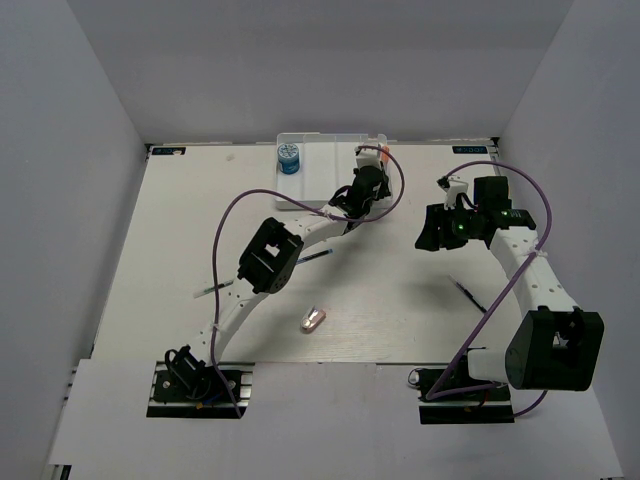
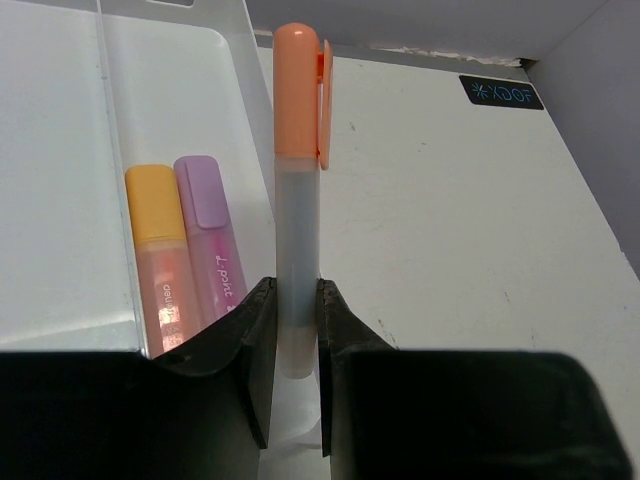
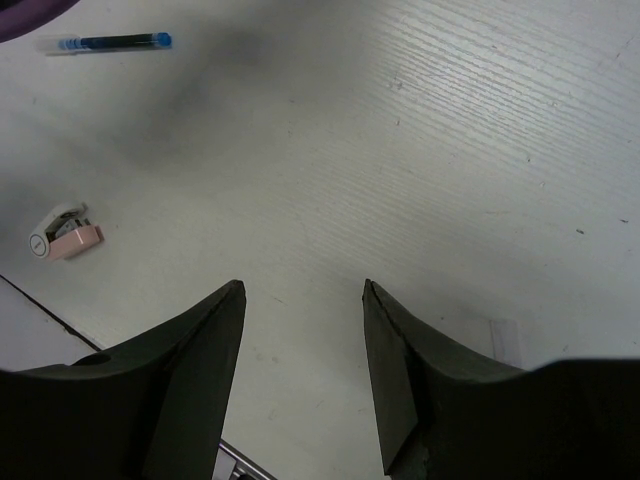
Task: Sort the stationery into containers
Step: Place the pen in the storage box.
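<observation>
My left gripper (image 1: 367, 175) (image 2: 297, 287) is shut on a short marker (image 2: 297, 190) with an orange cap and a pale barrel. It holds the marker at the right end of the white divided tray (image 1: 325, 175), over the tray's right wall (image 2: 256, 110). In the rightmost compartment lie an orange-capped marker (image 2: 158, 255) and a lilac marker (image 2: 210, 240). A blue round roll (image 1: 289, 158) stands at the tray's left end. My right gripper (image 1: 430, 236) (image 3: 303, 292) is open and empty above the bare table. A pinkish stapler (image 1: 313, 319) (image 3: 62, 236) lies mid-table.
Thin dark pens lie on the table: one (image 1: 316, 257) beside the left arm, one (image 1: 206, 291) further left, one (image 1: 467, 293) by the right arm. A blue-inked pen (image 3: 105, 42) shows in the right wrist view. Purple cables loop over both arms. White walls enclose the table.
</observation>
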Controlling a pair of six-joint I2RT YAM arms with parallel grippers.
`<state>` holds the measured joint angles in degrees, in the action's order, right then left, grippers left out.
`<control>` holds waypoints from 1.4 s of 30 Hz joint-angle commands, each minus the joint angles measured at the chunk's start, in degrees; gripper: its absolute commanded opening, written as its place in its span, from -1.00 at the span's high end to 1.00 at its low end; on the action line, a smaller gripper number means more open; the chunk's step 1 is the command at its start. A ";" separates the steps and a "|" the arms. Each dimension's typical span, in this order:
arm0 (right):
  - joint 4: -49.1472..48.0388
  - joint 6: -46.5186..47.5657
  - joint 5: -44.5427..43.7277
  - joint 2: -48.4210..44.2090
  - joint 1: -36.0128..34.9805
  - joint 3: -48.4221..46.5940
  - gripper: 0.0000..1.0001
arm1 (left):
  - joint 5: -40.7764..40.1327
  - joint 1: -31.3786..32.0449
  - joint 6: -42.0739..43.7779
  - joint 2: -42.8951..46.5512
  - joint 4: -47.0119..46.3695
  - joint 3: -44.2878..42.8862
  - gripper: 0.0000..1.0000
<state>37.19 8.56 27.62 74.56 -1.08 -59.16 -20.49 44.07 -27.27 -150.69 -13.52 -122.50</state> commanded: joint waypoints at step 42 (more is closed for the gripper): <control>5.26 3.82 2.34 -5.83 0.38 -2.64 -0.15 | 20.37 -8.90 21.88 37.46 38.70 10.72 -0.81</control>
<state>39.79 9.74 28.21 70.70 -0.86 -60.23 -8.51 38.74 -13.28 -133.32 12.62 -117.38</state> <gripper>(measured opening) 0.571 0.894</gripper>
